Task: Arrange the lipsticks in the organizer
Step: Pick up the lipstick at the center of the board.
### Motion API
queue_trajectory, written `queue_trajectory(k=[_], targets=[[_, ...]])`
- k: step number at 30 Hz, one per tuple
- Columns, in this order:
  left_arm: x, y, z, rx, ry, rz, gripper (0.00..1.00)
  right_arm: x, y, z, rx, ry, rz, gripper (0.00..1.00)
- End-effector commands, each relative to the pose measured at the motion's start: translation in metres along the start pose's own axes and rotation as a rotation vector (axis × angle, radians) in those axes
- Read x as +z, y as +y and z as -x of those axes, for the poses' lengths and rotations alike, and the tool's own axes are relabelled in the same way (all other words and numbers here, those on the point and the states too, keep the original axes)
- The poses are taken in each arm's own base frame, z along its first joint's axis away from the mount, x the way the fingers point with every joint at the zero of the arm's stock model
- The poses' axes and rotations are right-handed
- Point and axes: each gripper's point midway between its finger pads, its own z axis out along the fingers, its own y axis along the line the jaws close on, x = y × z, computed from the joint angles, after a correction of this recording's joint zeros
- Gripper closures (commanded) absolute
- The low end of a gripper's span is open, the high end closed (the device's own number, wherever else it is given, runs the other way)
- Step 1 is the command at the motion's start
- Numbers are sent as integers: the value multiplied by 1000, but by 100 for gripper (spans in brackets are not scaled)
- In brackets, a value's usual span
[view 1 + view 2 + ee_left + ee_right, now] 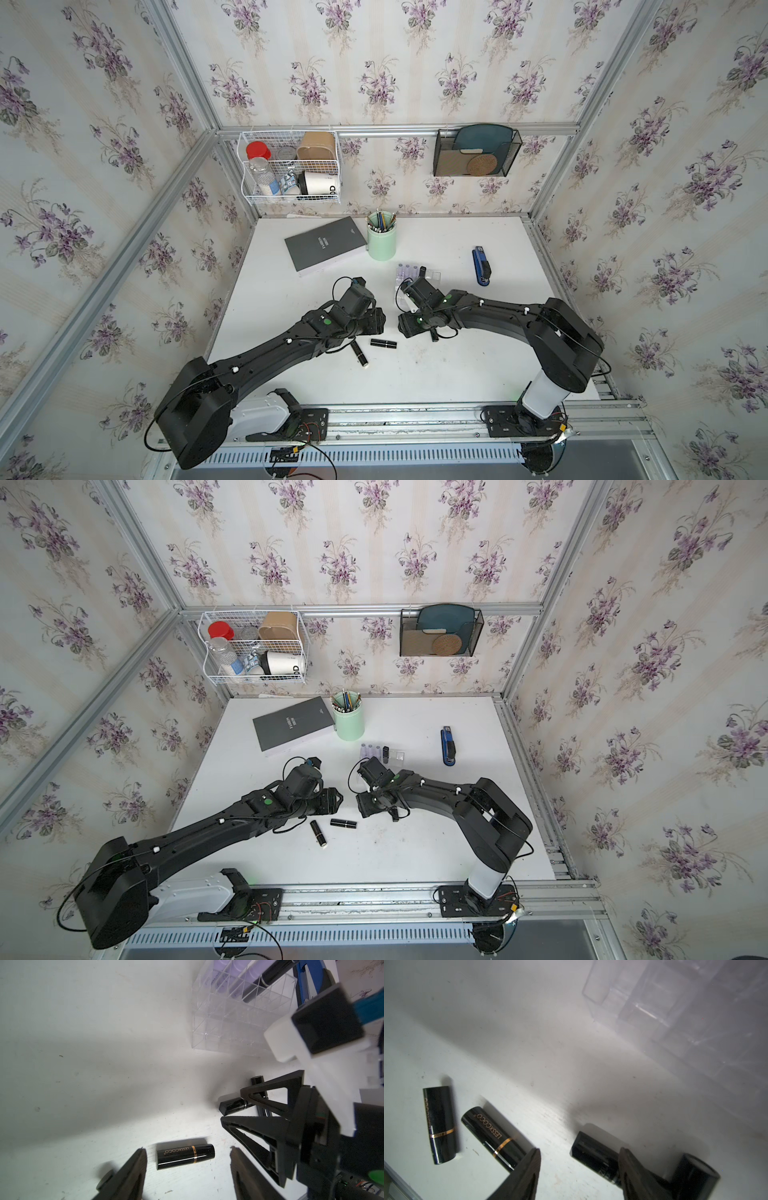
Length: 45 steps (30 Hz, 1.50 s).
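Wallpaper (124,124) with purple flowers covers the walls around a white desk (478,365). Two black arms reach in from the front edge, the left arm (266,357) and the right arm (498,316). Their ends almost meet near the middle of the desk. A grey book (326,245) lies near the back edge. A green cup (381,245) holding pencils (380,222) stands just beside the book's right corner. A blue stapler (481,266) lies toward the right edge.

The organizer (433,275) is a clear box with square holes. It sits near the middle of the desk, between the cup and the stapler, just behind the end of the right arm. Three lilac lipsticks (407,272) stand side by side in the holes nearest the back edge. One black lipstick (423,272) stands in the next hole to their right.

Four more black lipsticks lie flat on the desk toward the front. The left jaws are open, and one lipstick (185,1156) lies between them, touching neither side. Another (439,1124) lies just beside it, near the left arm. The right jaws are open too. A third (593,1154) lies on the desk between them. One side of the jaws hides part of it, so I cannot tell if they touch. The fourth (693,1174) lies just beside that one.
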Motion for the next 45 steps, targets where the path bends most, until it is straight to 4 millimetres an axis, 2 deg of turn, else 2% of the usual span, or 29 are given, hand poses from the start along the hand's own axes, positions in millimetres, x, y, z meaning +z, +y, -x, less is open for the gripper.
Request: queue_trajectory(k=[1, 7, 13, 17, 19, 21, 24, 27, 30, 34, 38, 41, 45], targets=[[-1, -3, 4, -6, -19, -15, 33, 1, 3, -7, 0, 25, 28, 33], [-1, -5, 5, -2, -22, -24, 33, -5, 6, -22, -3, 42, 18, 30], [-1, -5, 6, -1, -25, -25, 33, -12, -11, -55, -65, 101, -84, 28], [1, -6, 7, 5, -27, -20, 33, -19, -12, -69, -91, 145, -70, 25], [1, -7, 8, 6, -22, -23, 33, -25, -16, -70, -112, 139, -100, 25], [2, -9, 8, 9, -18, -26, 33, -38, -19, -62, -107, 82, -123, 24], [2, -7, 7, 7, -17, -22, 33, -58, -8, -50, -98, 26, -78, 23], [2, -8, 8, 11, -14, -20, 33, -66, -2, -67, -122, 97, -28, 22], [-1, -8, 9, 13, -17, -20, 33, -72, -5, -89, -30, 152, -18, 21], [-2, -8, 12, 10, -34, -20, 33, -80, 7, -103, 255, 129, 53, 31], [-1, -11, 14, 23, -32, -22, 33, -80, 17, -120, 321, 133, 87, 29], [0, -15, 15, 32, -21, -32, 33, -72, 16, -127, 226, 164, 40, 26], [-3, -14, 12, 29, -21, -38, 33, -76, 1, -125, -52, 206, -125, 24]])
